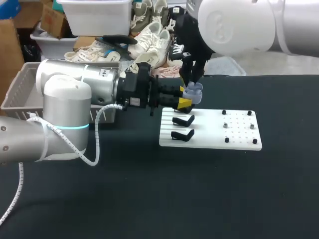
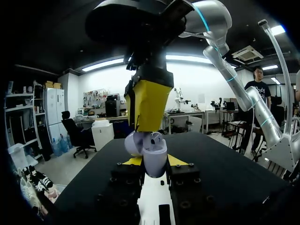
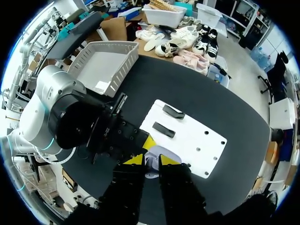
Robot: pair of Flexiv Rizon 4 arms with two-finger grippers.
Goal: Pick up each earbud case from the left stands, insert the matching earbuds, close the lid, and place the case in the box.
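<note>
left claw (image 2: 154, 161) clamps the lavender earbud case (image 1: 192, 92), right claw holds an earbud at it, near the white board (image 1: 239, 135).

Glossy plastic earbud case (image 2: 152, 159); matt table top (image 1: 149, 199)

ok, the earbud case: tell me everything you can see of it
The earbud case is pale lavender, rounded, smooth and glossy like plastic. Its lid looks open in the left wrist view; I cannot tell what is inside. It is held off the table, by the left end of the white stand board. The right gripper holds an earbud at it from above, the left gripper clamps it from the side. Nothing else touches it.
</note>
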